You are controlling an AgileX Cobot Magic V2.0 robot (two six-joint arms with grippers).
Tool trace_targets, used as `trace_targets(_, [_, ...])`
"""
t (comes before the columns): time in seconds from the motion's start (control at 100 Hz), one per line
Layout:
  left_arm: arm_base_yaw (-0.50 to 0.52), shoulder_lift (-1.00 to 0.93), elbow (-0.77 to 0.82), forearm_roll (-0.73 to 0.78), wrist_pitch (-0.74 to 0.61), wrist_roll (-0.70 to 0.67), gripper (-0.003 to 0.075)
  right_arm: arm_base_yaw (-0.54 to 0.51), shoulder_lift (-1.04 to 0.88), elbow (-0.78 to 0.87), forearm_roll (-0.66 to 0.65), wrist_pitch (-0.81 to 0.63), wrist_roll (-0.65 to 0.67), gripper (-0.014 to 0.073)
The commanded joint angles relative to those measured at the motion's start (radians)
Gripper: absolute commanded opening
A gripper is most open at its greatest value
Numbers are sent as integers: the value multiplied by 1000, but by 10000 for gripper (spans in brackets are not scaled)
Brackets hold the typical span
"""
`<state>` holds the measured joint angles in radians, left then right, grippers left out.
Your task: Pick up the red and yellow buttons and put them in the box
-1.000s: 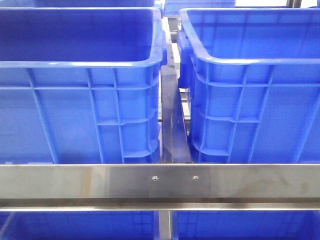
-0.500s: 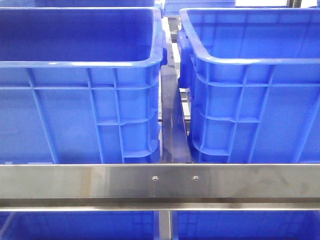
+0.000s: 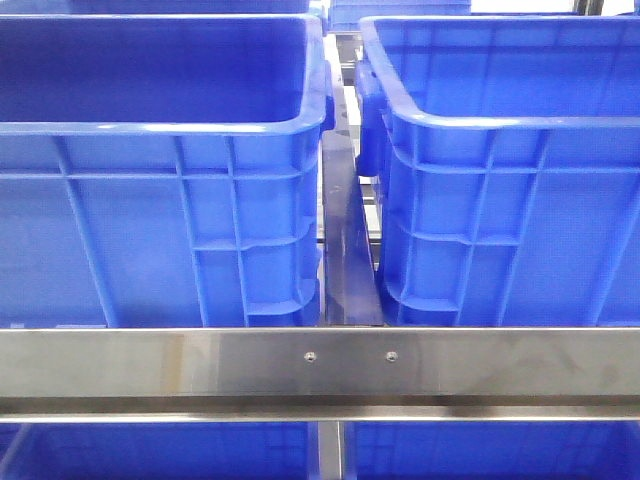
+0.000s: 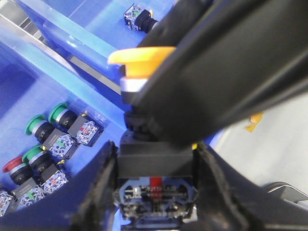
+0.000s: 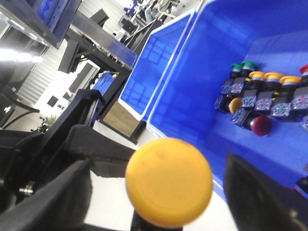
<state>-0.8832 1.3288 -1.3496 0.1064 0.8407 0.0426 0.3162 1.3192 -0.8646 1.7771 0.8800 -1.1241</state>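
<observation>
From the front I see two blue crates side by side, the left crate (image 3: 160,180) and the right crate (image 3: 510,180), parted by a narrow gap with a dark strip (image 3: 347,240) running back between them; a steel rail (image 3: 320,365) crosses the near edge below their bases, and neither of my arms shows here. At my left wrist, my left gripper (image 4: 156,192) is clamped on a yellow button (image 4: 142,60), its black switch block wedged tight between the fingers (image 4: 96,187); beyond it, green and red buttons (image 4: 41,144) lie on a crate's blue floor, and another black-headed one lies in the neighbouring crate past a rim. At my right wrist, my right gripper (image 5: 159,202) has a second yellow-capped button (image 5: 168,182) standing between its fingers, though I cannot tell whether they press its body. Behind it, a cluster of mixed buttons (image 5: 264,98) sits in a blue crate (image 5: 192,86), with pale floor showing beside the crate's rim.
</observation>
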Motion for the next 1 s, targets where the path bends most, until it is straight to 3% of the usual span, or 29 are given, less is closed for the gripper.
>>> trace_targets(0.0, [-6,-36,-33,1,-62,-2,-19,5,-19,-36,102,37,-5,474])
trace_targets(0.15, [-6,-36,-33,5,-62,-2,-18,5,-19,-36,102,37,-5,234])
trace_targets(0.26, [-6,-36,-33,7,-55,-2,22,5,-19,-36,102,38,-6,167])
trace_targets(0.35, [-6,-36,-33,7,-48,-2,150,5,-19,-36,102,38,-6,167])
trace_targets(0.5, [-6,-36,-33,7,-32,-6,460,4,-19,-36,102,32,-6,167])
trace_targets(0.57, [-6,-36,-33,15,-26,-6,520,4,-19,-36,102,16,-8,167])
trace_targets(0.99, [32,-129,-14,140,-28,-165,524,-78,-22,-36,102,2,-34,167])
